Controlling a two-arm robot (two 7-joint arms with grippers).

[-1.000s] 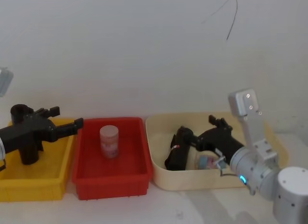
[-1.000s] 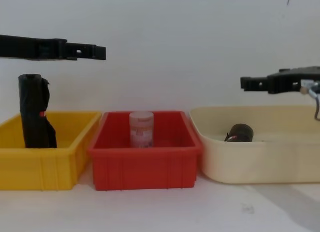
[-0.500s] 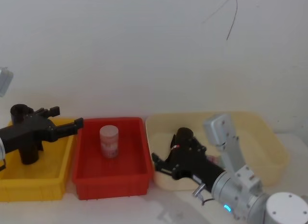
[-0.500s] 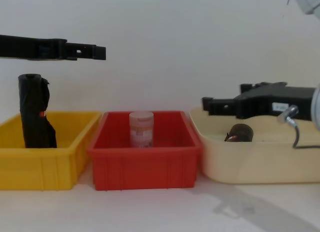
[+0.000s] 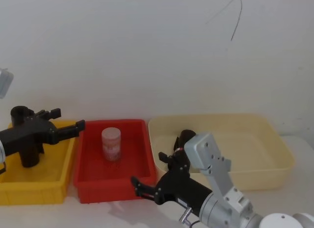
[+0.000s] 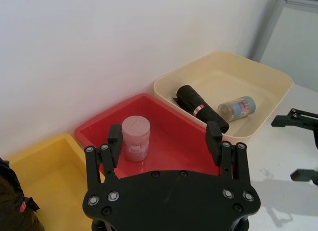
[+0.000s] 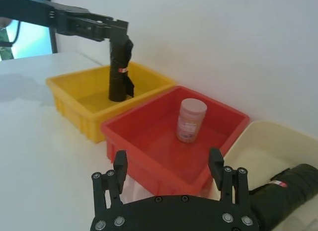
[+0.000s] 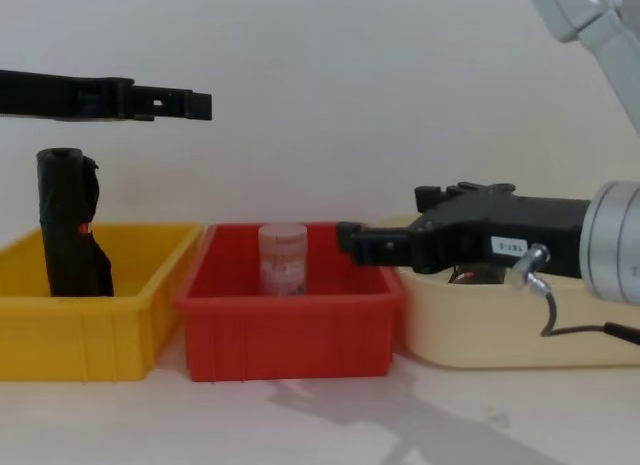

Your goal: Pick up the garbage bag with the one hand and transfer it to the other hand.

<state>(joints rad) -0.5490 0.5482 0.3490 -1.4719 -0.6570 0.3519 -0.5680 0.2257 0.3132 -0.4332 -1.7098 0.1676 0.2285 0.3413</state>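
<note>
While the garbage bag (image 6: pixel 201 108) lies on its side in the cream bin (image 5: pixel 274 159), label end up toward the near wall, neither of my hands touches it. A clear jar (image 6: pixel 237 108) lies just beside it in the same bin.

My right hand (image 5: pixel 147 169) is low, in front of the cream bin's left end, and its fingers reach over the near right corner of the red bin (image 5: pixel 113 186). The jaws are spread apart with nothing between them. From the chest camera the bag is almost hidden behind this hand.

A pink-labelled jar (image 5: pixel 111 143) stands upright in the red bin.

My left hand (image 5: pixel 66 118) hovers over the yellow bin (image 5: pixel 34 189), level and pointing toward the red bin. Its fingers are apart and empty. A looser black roll (image 8: pixel 68 225) stands upright in the yellow bin beneath that hand, clear of it.

All three bins sit side by side on the white tabletop (image 8: pixel 300 425), against the wall.
</note>
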